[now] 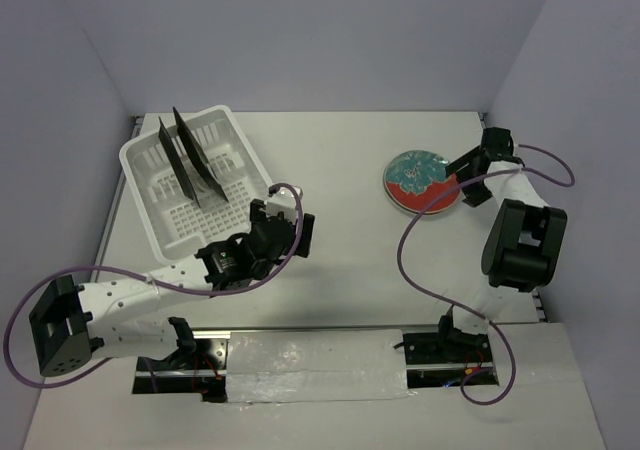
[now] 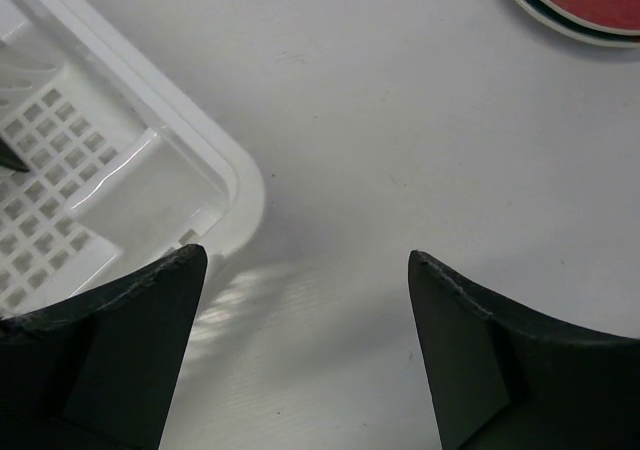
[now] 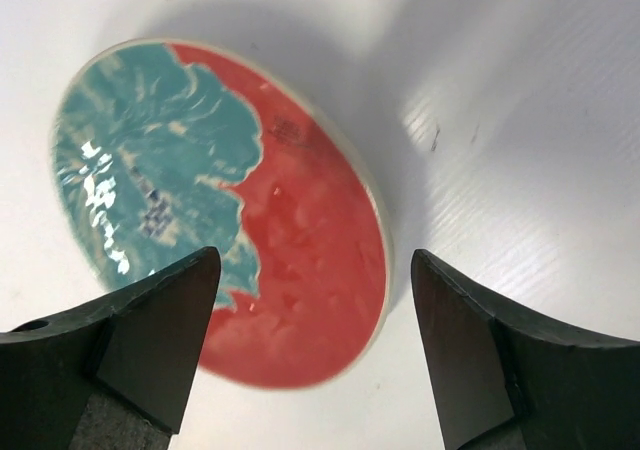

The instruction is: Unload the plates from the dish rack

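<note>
On the white table [image 1: 340, 150] the round plate [image 1: 422, 181] lies flat, apart from the dish rack [image 1: 190, 225], under the right gripper [image 3: 315, 265], whose jaws are spread, while two dark plates [image 1: 203, 170] stand edge-on, propped by the rack's slots, near the parted, empty left gripper [image 2: 308, 260].

Bright, even overhead light casts only soft shadows. Glare streaks the dish rack [image 2: 105, 145] wall in the left wrist view and speckles the round plate [image 3: 225, 210] on its teal glaze. Nearby fingers [image 3: 150, 340] look fairly sharp.
</note>
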{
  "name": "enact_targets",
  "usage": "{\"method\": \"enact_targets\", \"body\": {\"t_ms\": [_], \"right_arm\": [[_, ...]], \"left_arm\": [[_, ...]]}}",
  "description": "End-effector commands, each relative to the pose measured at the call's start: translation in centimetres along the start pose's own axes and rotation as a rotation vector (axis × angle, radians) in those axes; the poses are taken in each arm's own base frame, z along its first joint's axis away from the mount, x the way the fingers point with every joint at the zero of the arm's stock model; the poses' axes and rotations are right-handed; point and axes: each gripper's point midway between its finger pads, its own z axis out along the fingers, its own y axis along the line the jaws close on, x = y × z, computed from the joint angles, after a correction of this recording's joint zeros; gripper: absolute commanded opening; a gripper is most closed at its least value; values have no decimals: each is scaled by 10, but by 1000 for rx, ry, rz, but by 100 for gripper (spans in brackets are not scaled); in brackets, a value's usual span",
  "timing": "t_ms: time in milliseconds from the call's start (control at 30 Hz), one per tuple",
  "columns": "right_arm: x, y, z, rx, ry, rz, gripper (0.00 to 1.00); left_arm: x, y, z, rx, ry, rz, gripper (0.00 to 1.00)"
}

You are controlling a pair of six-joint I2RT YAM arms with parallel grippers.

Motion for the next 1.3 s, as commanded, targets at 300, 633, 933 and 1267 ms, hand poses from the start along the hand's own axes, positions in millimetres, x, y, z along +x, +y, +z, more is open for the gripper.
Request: {"method": "enact_targets", "body": {"t_ms": [300, 633, 933, 1267], "right_arm": [[64, 69, -122, -545, 50, -155, 78], [191, 93, -257, -1053, 40, -558, 75], [237, 61, -267, -1220, 127, -615, 74], [224, 55, -294, -1286, 14, -614, 74]], "left_arm": [[-68, 61, 20, -422, -11, -144, 75], [-144, 176, 9, -642, -99, -305, 58], [-159, 231, 7, -794, -144, -356, 52], [-151, 266, 42, -901, -71, -330, 47]]}}
